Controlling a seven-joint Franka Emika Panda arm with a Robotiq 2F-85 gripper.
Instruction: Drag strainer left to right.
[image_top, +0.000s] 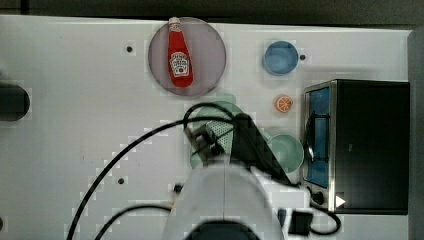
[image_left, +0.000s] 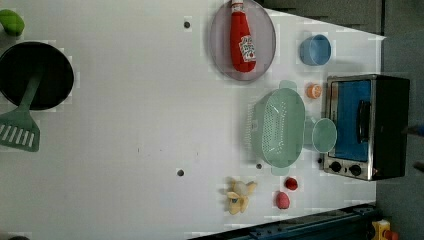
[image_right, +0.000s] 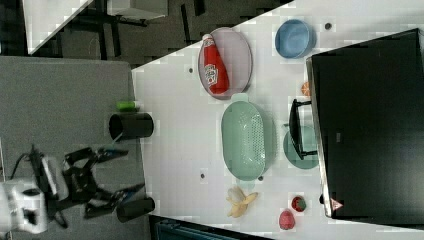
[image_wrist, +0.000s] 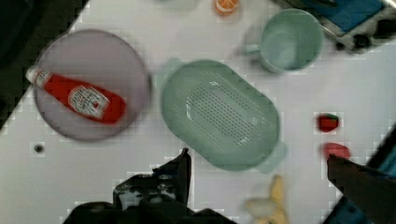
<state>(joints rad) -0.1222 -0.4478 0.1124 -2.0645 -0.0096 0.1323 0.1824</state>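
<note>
Strainer (image_top: 218, 112) lies on the white bench (image_top: 75, 125) in the top view, half hidden under the robot arm (image_top: 225, 200), just below the grey plate (image_top: 210, 45) with the ketchup bottle (image_top: 180, 52) and left of the teal mug (image_top: 286, 152).

Left view: the strainer sits between the plate and a peeled banana (image_left: 240, 195), its right rim just beside the mug — the toaster oven (image_left: 367, 127) stands further right.

Right view: the gripper (image_right: 107, 177) hangs well apart from the strainer, off the bench edge, its jaws spread wide and holding nothing.

Wrist view: the strainer lies between plate and mug, the dark fingers (image_wrist: 180, 170) near its rim, not touching.
</note>
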